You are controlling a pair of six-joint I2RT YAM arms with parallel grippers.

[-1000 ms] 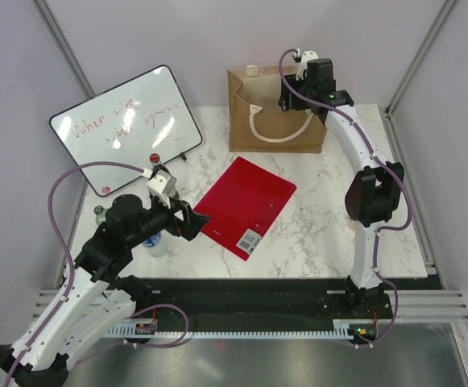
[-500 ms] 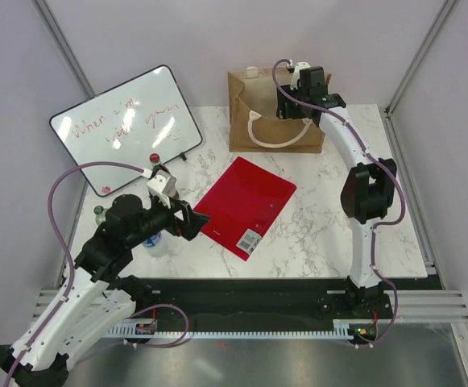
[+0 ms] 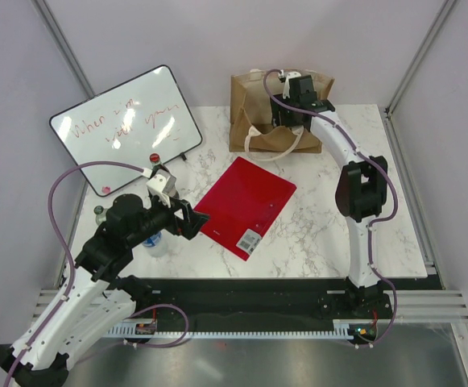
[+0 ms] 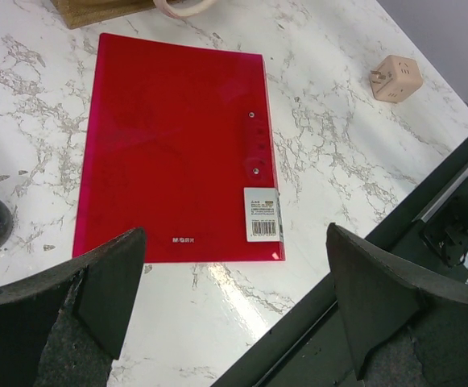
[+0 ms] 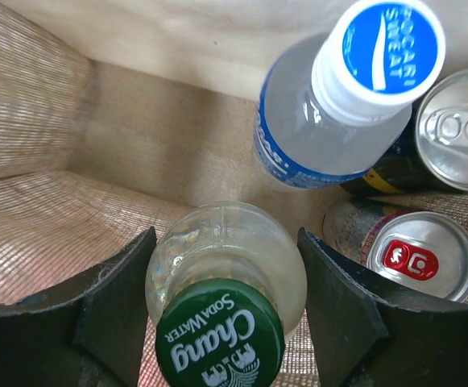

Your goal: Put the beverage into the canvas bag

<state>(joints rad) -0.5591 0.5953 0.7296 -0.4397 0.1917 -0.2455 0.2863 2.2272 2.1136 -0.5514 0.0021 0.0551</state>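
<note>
Swung left and down into the canvas bag (image 3: 254,89), the right gripper (image 5: 227,278) clamps the Chang soda water bottle (image 5: 225,250) between its fingers (image 5: 121,290). Beyond stand a Pocari Sweat bottle (image 5: 338,105) and two cans (image 5: 423,254). The left gripper (image 4: 234,298) gapes wide over the red folder (image 4: 169,137).

Your white-and-black left arm (image 3: 97,254) sits folded low on its own side, its black two-finger left gripper (image 4: 234,266) tilted downward with the jaws spread wide and nothing between them. Your right arm (image 3: 354,189) stretches far forward and bends down at the wrist. Its black right gripper (image 5: 225,282) slants downward, pads pressed against both sides of a clear glass bottle with a green cap (image 5: 225,254).
</note>
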